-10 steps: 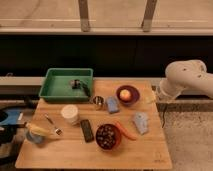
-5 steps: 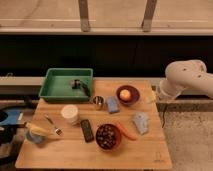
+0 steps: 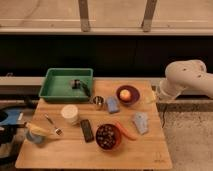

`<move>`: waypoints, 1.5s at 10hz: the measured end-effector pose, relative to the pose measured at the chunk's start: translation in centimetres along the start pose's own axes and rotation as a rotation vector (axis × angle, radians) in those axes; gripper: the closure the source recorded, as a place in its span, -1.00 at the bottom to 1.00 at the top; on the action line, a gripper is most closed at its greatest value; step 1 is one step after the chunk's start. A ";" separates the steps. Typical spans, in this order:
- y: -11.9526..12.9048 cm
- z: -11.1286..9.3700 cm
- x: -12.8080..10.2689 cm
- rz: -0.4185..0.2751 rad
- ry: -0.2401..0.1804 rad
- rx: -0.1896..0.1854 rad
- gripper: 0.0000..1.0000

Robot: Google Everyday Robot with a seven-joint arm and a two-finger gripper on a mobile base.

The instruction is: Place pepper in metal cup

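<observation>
Nothing has shifted. The gripper [image 3: 152, 98] hangs at the bench's [image 3: 75, 150] right edge, fingers apart. The pepper [image 3: 126, 131] lies outside the metal cup [image 3: 98, 102]; a bowl [image 3: 136, 98] holds fruit [image 3: 125, 93].

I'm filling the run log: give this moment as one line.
gripper: open, empty, at wooden table's right edge | slim orange pepper: lying on table | small shiny metal cup: beside green tray | pepper not yet grasped

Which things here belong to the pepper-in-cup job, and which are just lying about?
Job: pepper, metal cup, gripper at the right edge of the table, jaws open.
Lying about: green tray, white cup, fruit bowl, red bowl.
</observation>
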 end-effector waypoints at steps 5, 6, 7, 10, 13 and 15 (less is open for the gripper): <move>0.0 0.0 0.0 0.000 0.000 0.000 -0.46; 0.0 0.0 0.0 0.000 0.000 0.000 -0.46; 0.0 0.0 0.0 0.000 0.000 0.000 -0.46; 0.0 0.0 0.0 0.000 0.000 0.000 -0.46; 0.5 0.4 -0.3 -0.034 0.031 0.010 -0.46; 3.0 1.4 -1.1 -0.088 0.075 -0.009 -0.46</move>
